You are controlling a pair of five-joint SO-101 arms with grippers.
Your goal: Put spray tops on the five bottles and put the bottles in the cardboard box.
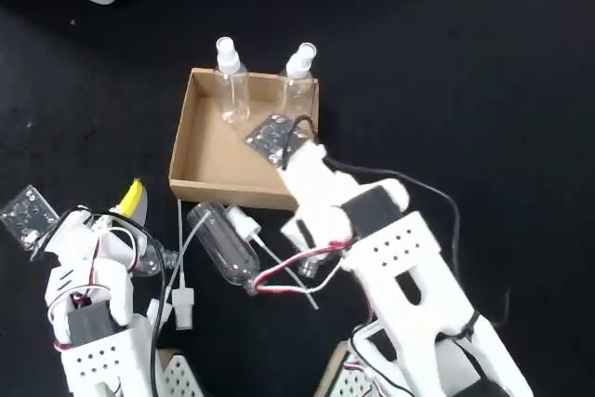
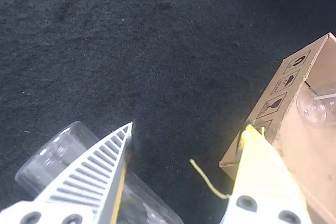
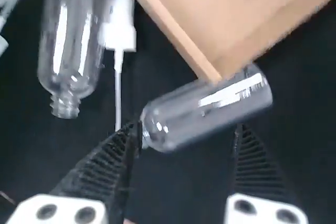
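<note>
Right gripper gapes over a clear plastic bottle. Left gripper sits open, empty, near the symbol-printed cardboard box.

The counter is black and looks soft, like cloth. A cardboard box sits on it with its open side up. Just in front of the box, a clear bottle lies on its side. A white spray top lies beside it. A second spray top lies nearer the arms.
</note>
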